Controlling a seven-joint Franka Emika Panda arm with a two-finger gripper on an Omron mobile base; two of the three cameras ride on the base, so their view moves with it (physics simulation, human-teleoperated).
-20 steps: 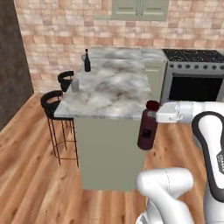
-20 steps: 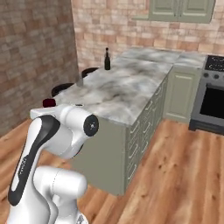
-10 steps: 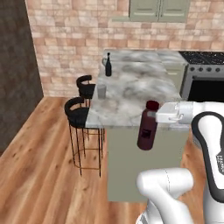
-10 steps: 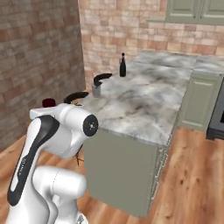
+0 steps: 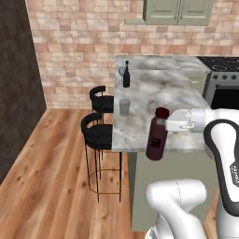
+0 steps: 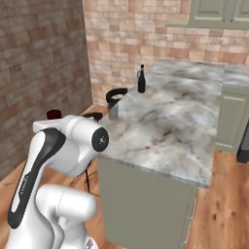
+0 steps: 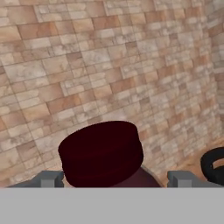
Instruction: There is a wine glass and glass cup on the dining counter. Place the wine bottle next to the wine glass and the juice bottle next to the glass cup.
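Right now the gripper (image 5: 164,125) is clamping the juice bottle (image 5: 157,135) high on its neck, jaws spread wide around it, and is holding it upright in the air just off the near corner of the dining counter (image 5: 161,95). The glass cup (image 5: 124,107) is standing near the counter's left edge, between the held bottle and the far end. At that far end the wine bottle (image 5: 126,74) is standing upright with the wine glass (image 5: 121,72) just beside it, on its left. Two black-seated bar stools (image 5: 98,133) are sitting along the counter's left side, below the cup. A stove (image 5: 223,79) is standing past the counter's right end, and pale green wall cabinets (image 5: 179,11) are hanging on the brick wall.

From the right base view, the arm's hand and wrist are blocking the bottle's body, leaving its red cap (image 6: 54,114) peeking over the top; the glass cup (image 6: 113,111) and wine bottle (image 6: 141,80) are lining up along the counter edge. The hand view is looking down on the cap (image 7: 101,151) between the fingertips (image 7: 48,178), with brick wall behind and a stool seat (image 7: 214,164) at the right edge.
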